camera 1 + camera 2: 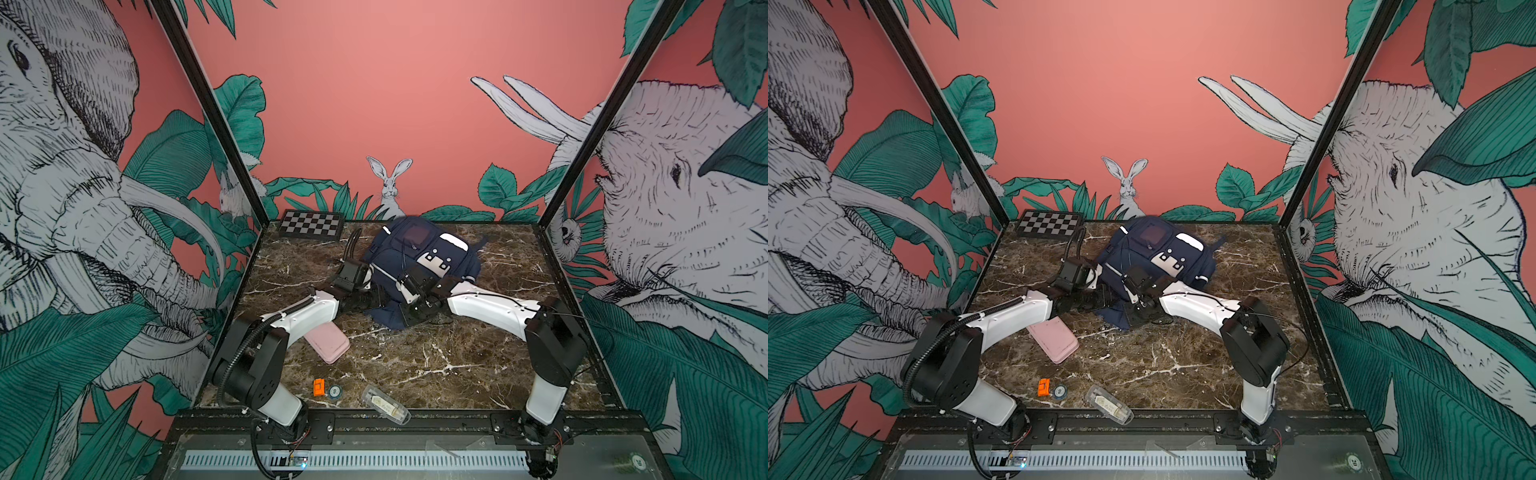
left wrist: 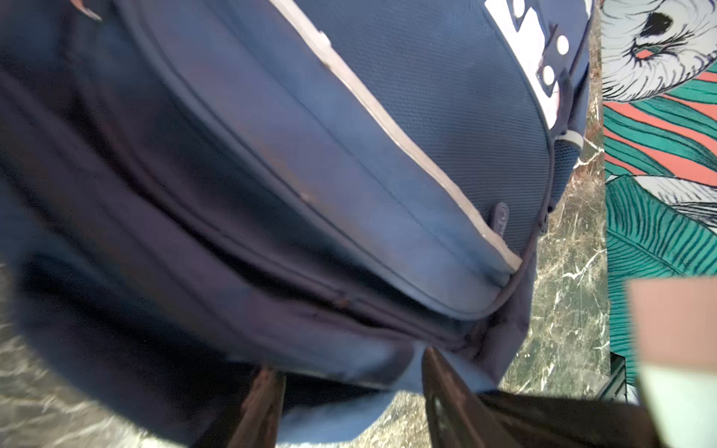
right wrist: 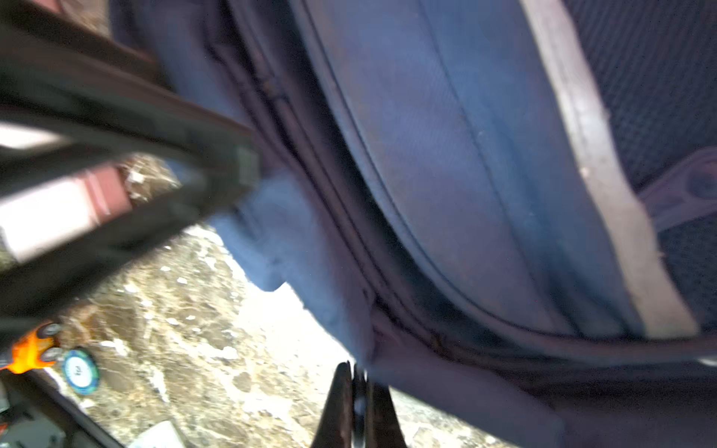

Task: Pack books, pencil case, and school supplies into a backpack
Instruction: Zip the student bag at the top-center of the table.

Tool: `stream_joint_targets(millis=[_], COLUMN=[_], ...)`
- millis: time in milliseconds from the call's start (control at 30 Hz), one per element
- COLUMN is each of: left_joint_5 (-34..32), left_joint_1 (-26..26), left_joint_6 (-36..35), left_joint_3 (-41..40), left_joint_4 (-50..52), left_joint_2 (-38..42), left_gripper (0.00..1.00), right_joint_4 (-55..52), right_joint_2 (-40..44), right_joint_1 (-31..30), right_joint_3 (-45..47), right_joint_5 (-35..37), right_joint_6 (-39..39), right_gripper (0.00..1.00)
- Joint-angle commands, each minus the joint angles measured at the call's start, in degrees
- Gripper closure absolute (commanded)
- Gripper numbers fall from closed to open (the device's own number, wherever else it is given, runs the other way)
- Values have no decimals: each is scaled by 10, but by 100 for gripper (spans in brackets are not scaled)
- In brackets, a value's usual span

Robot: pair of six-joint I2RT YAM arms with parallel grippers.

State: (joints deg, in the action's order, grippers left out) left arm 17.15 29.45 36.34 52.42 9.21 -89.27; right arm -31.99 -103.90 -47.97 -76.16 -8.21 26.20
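Note:
The navy backpack [image 1: 419, 257] [image 1: 1154, 255] lies flat at the back middle of the marble table, its zip seam showing in both wrist views [image 2: 349, 194] [image 3: 485, 174]. My left gripper [image 1: 379, 300] [image 2: 353, 388] is open at its near left edge, with a loose blue fabric flap between the fingers [image 2: 264, 399]. Close beside it, my right gripper [image 1: 409, 318] [image 3: 359, 391] is shut on a thin dark piece at the backpack's near edge. A pink pencil case [image 1: 328, 343] [image 1: 1054, 340] lies partly under the left arm. The books are out of view.
A chessboard [image 1: 311, 225] lies at the back left corner. Near the front edge sit an orange block [image 1: 318, 387] [image 3: 33, 349], a round token [image 1: 335, 391] [image 3: 79, 370] and a clear plastic case [image 1: 384, 404]. Black frame posts stand at both back corners.

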Motion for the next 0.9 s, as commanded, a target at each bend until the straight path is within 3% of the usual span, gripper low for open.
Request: stream_joint_targets(millis=[0, 67, 133, 200, 300, 433, 867], left_joint_5=[0, 9, 11, 0, -36, -66, -47], left_joint_1=[3, 4, 4, 4, 2, -15, -78], left_joint_6=[18, 25, 23, 14, -19, -59, -87], left_joint_3=[14, 21, 23, 25, 35, 49, 31], left_joint_4=[-31, -42, -46, -37, -3, 47, 63], left_joint_2=[-16, -30, -35, -30, -11, 13, 52], left_gripper=[44, 45, 54, 76, 100, 100, 100], right_joint_4=[13, 14, 13, 1, -19, -29, -15], right_joint_2=[2, 4, 7, 9, 17, 28, 82], right_joint_1=[-12, -15, -17, -17, -16, 1, 134], right_joint_3=[-17, -16, -13, -11, 4, 46, 149], right_joint_5=[-9, -11, -5, 11, 43, 65, 84], right_joint_6=[1, 0, -2, -8, -21, -34, -46], right_gripper=[100, 100, 100, 100, 100, 100, 100])
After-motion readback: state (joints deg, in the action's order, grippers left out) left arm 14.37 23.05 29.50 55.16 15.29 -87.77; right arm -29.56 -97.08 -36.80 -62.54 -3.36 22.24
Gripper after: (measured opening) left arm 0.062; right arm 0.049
